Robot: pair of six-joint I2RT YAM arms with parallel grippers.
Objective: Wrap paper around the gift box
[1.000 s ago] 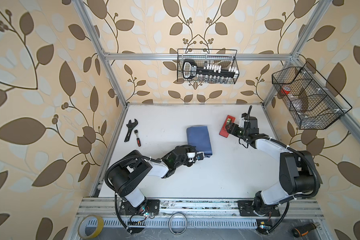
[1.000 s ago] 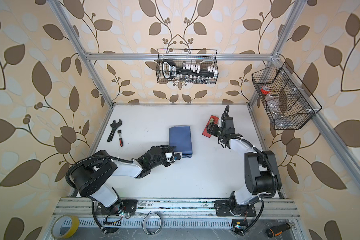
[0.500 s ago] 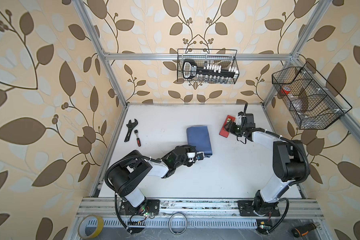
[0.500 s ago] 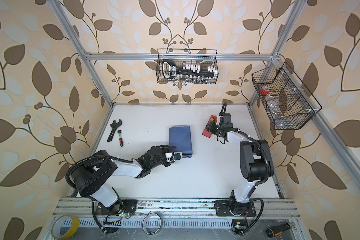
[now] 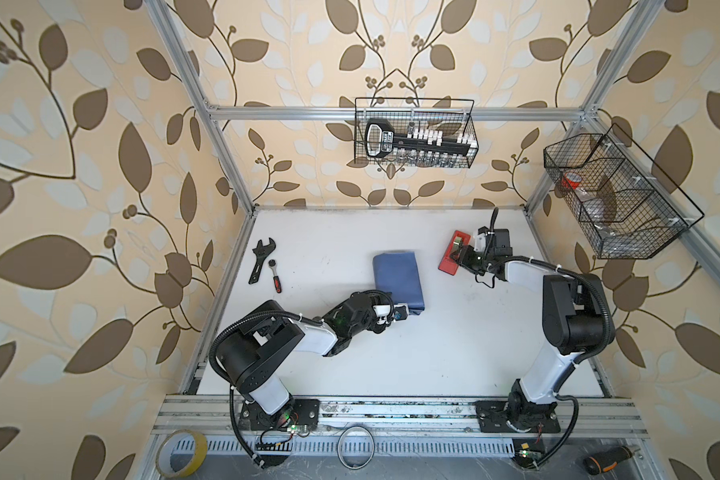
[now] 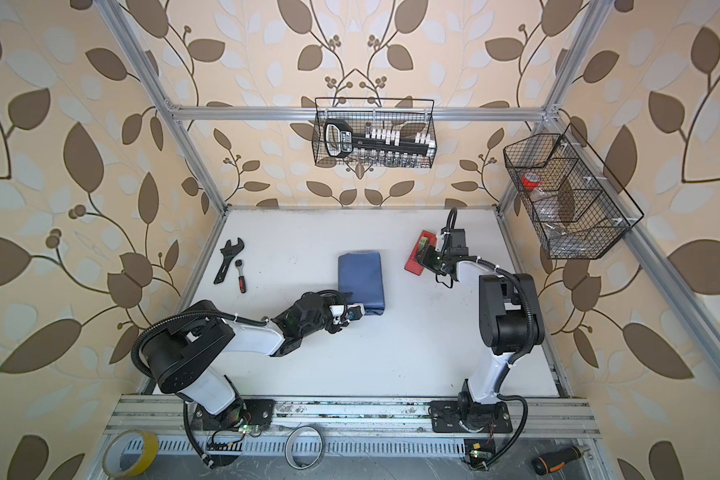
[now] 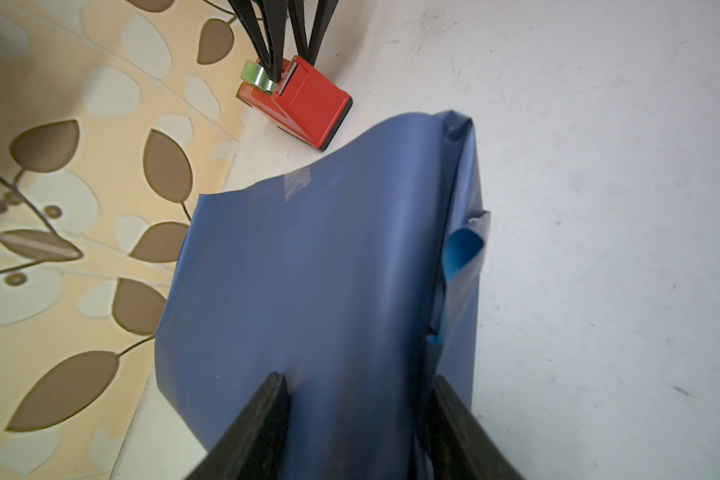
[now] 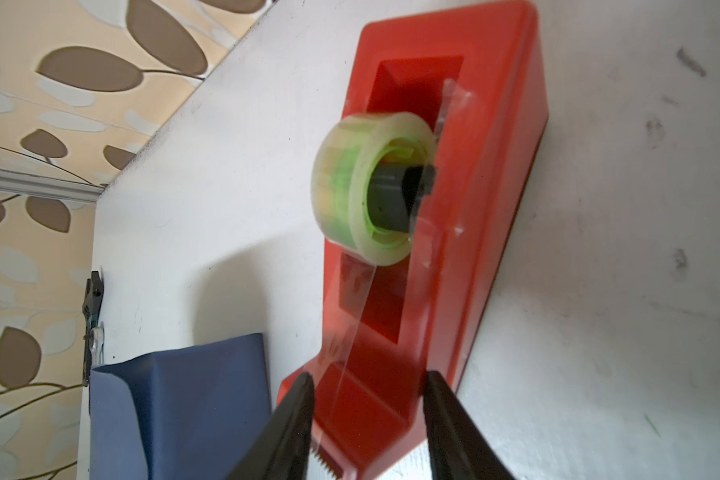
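While the left fingers (image 7: 262, 424) were clenched on the near end of the paper (image 7: 308, 270), the dark-blue sheet lay folded into a flat parcel running away from their tips across the desk (image 7: 599, 208); the gift box could not be made out under it; a piece of clear tape (image 7: 297, 183) sat near its far edge; ahead of one finger a flap curled light blue; the right fingers (image 8: 294, 419) stood released, apart over the cutter end of the red tape dispenser (image 8: 495, 208), a clear strip off the tape roll (image 8: 350, 187) running between them.
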